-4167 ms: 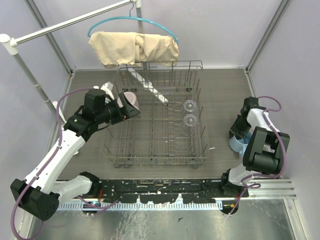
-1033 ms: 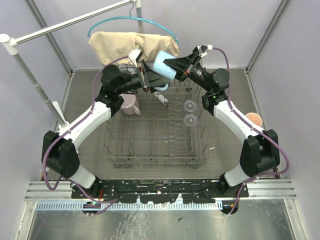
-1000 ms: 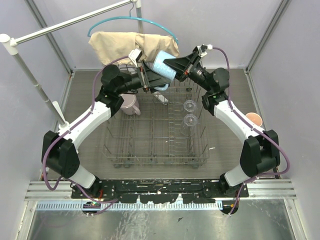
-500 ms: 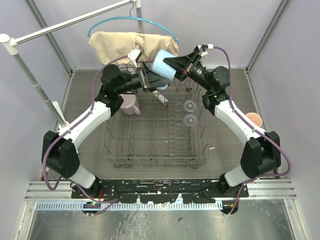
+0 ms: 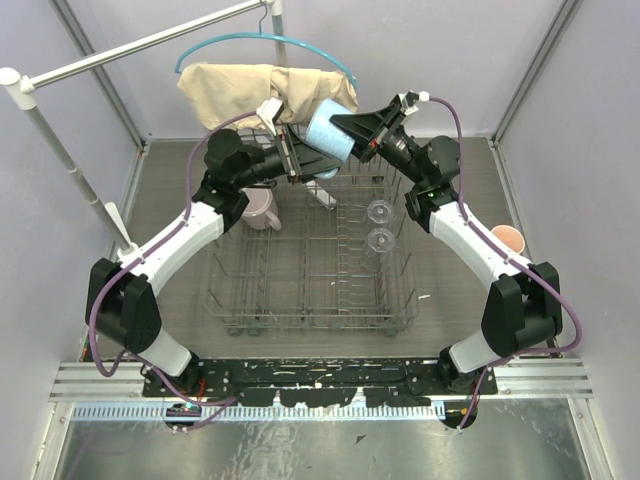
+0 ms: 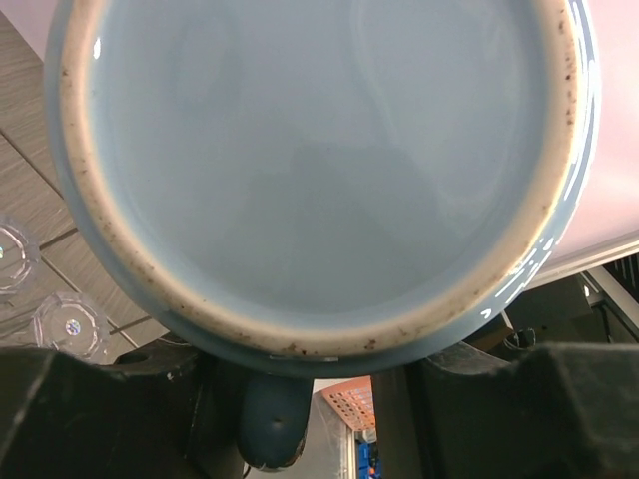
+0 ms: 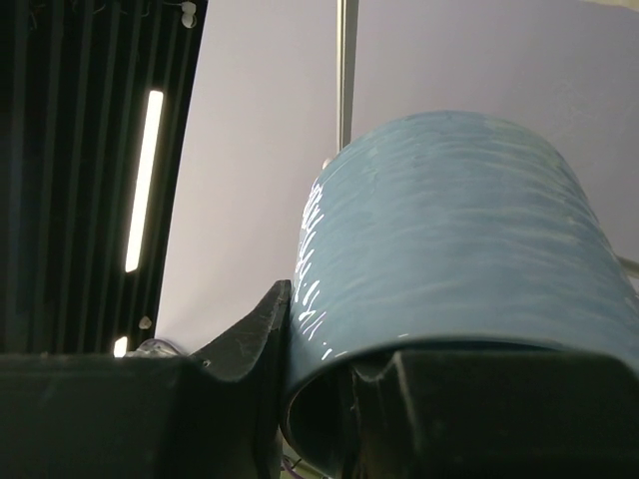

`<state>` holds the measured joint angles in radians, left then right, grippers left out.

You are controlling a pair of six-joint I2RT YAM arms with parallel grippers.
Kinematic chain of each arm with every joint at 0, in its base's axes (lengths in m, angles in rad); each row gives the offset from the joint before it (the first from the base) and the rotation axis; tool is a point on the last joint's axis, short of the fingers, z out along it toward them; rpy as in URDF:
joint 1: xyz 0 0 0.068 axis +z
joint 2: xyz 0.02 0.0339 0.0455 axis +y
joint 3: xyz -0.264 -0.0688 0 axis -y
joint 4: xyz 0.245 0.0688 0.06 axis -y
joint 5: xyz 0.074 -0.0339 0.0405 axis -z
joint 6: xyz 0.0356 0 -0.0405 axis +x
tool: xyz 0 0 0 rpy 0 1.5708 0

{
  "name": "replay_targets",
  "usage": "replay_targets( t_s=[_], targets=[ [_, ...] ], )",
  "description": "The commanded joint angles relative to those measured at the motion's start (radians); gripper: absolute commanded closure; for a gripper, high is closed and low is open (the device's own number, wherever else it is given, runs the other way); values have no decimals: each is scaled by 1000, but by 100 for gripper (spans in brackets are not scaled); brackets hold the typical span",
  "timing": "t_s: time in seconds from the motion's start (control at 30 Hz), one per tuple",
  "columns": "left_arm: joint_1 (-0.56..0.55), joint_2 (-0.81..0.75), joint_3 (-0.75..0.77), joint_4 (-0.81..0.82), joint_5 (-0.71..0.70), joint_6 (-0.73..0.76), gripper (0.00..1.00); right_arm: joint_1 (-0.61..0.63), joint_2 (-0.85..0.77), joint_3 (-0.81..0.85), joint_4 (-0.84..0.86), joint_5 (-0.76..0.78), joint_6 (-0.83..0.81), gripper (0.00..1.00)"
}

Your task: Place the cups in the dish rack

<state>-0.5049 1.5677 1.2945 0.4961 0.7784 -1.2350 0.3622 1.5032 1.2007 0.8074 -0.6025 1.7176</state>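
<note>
We count five cups. The light blue mug (image 5: 326,130) is in the air at top centre of the overhead view, above the far edge of the dish rack (image 5: 310,300), lying on its side between the two arms. The right gripper (image 5: 352,132) is clamped on it: in the right wrist view its dark fingers (image 7: 250,334) pinch the lower part of the mug's glossy, faintly ridged wall. The left gripper (image 5: 296,153) meets the mug at its base. In the left wrist view the round base fills the frame — smooth pale-blue glaze, a cream rim with brown speckles, the handle at the bottom between the black fingers (image 6: 100,419) — and we cannot tell whether those jaws press on the mug or stand just off it. Two clear glass tumblers (image 5: 378,210) sit one behind the other in the rack's right half. One mauve-pink mug (image 5: 262,208) is at the rack's left side, under the left arm. One peach-orange mug (image 5: 508,240) stands on the grey wood-grain table (image 5: 450,180) at the right, apart from the rack. The single rack is a rectangular grey wire basket with rows of upright tines and small wheels along its near edge. At upper left, one teal hanger (image 5: 300,45) carries a beige cloth (image 5: 265,95) below a white rail (image 5: 150,42).
</note>
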Motion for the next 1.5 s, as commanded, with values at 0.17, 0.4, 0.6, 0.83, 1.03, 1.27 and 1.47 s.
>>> replay_targets(
  t_s=[0.17, 0.4, 0.6, 0.83, 1.03, 1.27, 1.47],
  targets=[
    [-5, -17, 45, 153, -56, -50, 87, 20, -35, -33, 59, -111, -59, 99],
    [-16, -31, 6, 134, -68, -37, 100, 21, -38, -46, 62, -112, -59, 99],
    [-36, -48, 30, -47, -47, 69, 100, 20, -43, -54, 55, -111, -59, 99],
    [-43, -104, -30, -110, -50, 120, 100, 20, -32, -37, 66, -102, -49, 99],
    [-42, -146, -44, -171, -67, 174, 100, 21, -33, -38, 68, -107, -50, 99],
    [-42, -129, -10, -196, -63, 181, 65, 21, -44, -48, 67, -108, -52, 99],
    [-41, -118, -16, -211, -73, 189, 35, 21, -39, -23, 74, -110, -40, 99]
  ],
)
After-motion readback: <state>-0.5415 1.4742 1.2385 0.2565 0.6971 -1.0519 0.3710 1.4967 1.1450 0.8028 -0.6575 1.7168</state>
